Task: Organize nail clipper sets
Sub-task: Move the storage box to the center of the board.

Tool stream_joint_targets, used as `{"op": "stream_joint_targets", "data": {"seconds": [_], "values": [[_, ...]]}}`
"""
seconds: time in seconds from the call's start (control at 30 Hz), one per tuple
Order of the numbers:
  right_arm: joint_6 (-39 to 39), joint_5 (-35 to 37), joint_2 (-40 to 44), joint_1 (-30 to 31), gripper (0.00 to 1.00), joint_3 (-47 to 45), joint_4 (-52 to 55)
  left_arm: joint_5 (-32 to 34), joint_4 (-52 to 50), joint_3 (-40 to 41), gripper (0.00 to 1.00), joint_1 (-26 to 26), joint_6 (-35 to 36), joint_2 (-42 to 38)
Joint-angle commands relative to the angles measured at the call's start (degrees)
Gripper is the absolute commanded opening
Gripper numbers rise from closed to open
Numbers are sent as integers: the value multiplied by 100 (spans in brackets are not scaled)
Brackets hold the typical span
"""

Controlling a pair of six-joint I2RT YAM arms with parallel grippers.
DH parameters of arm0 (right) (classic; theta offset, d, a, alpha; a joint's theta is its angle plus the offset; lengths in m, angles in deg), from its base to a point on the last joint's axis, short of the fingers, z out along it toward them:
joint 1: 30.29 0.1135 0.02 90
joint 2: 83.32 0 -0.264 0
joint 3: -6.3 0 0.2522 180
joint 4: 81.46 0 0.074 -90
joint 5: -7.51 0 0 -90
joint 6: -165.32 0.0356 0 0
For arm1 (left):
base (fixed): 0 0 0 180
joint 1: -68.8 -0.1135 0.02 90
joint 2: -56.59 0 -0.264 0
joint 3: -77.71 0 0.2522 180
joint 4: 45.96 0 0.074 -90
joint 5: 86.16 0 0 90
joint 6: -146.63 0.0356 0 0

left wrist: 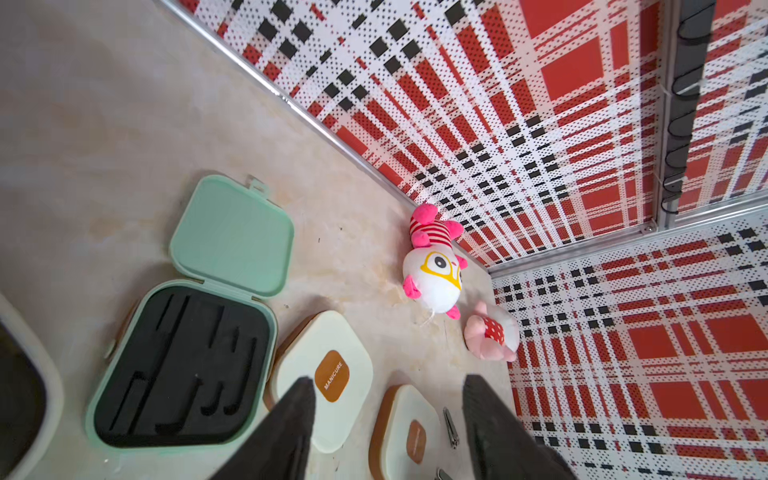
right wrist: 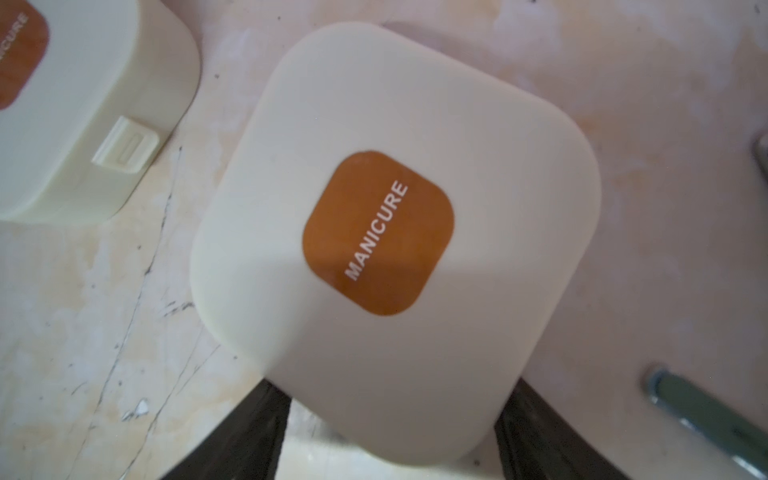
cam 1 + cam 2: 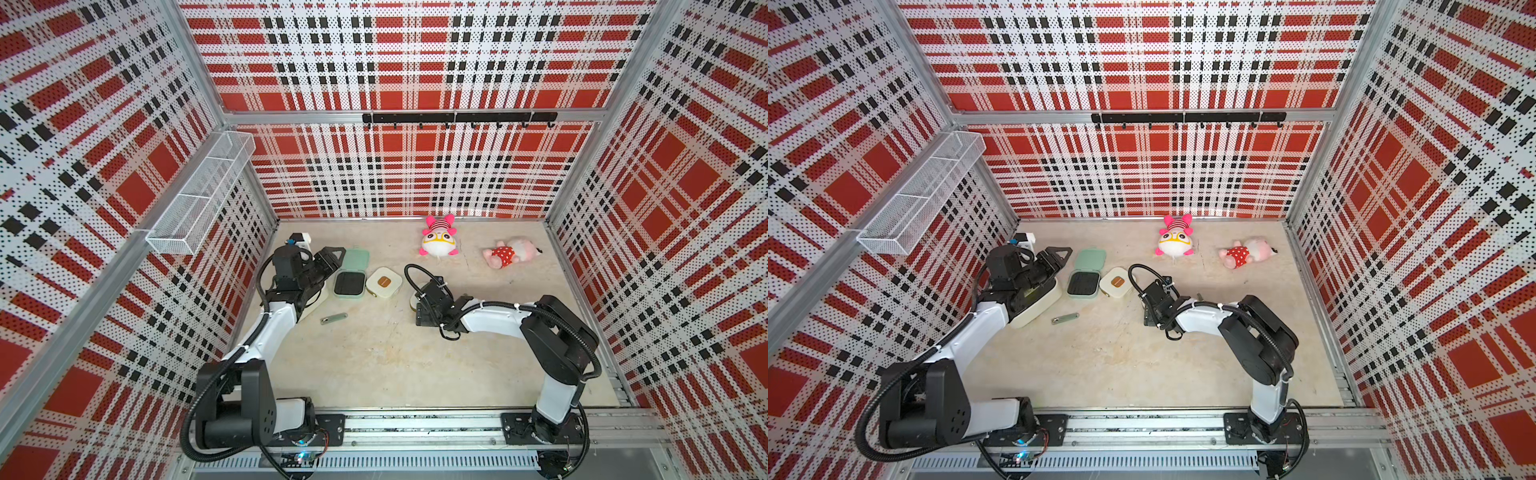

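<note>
Nail clipper sets lie across the far half of the pale table (image 3: 374, 365), between the two arms. Biggest of the loose things is a cream bin (image 3: 1040, 305) on the left side, with the left arm stretched over it. The left gripper (image 1: 388, 379) hangs above the table near the mint case (image 3: 351, 273), its fingers spread apart with nothing between them. That mint case lies open just beside the bin, lid flat back, its black insert (image 1: 183, 365) showing cut-out slots. A white plush toy (image 3: 439, 243) and a pink plush toy (image 3: 511, 252) rest near the back wall, well apart from the cases. A shut cream case (image 3: 384, 282) sits just right of the mint one, its brown label reading MANICURE. A second cream case (image 2: 395, 124) lies near it under the right gripper (image 2: 395, 386), whose fingers straddle one end of it; whether they press on it I cannot tell. A green clipper (image 3: 333, 318) lies in front of the mint case, and a smaller clipper (image 1: 451, 424) beside the second cream case
</note>
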Motion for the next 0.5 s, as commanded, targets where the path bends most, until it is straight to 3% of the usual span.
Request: {"op": "stream_joint_targets", "data": {"seconds": [0.0, 0.07, 0.17, 0.47], "values": [[-264, -191, -269, -283, 74, 362, -29, -157, -791, -645, 53, 161, 570, 407], [-347, -275, -385, -453, 71, 584, -10, 803, -1941, -1396, 50, 504, 1354, 838], [-471, -503, -440, -579, 68, 875, 28, 1908, -2699, -2146, 48, 967, 1867, 1371], [-616, -767, 545, -495, 55, 540, -254, 3684, -3313, -3151, 32, 1017, 2477, 2641]]}}
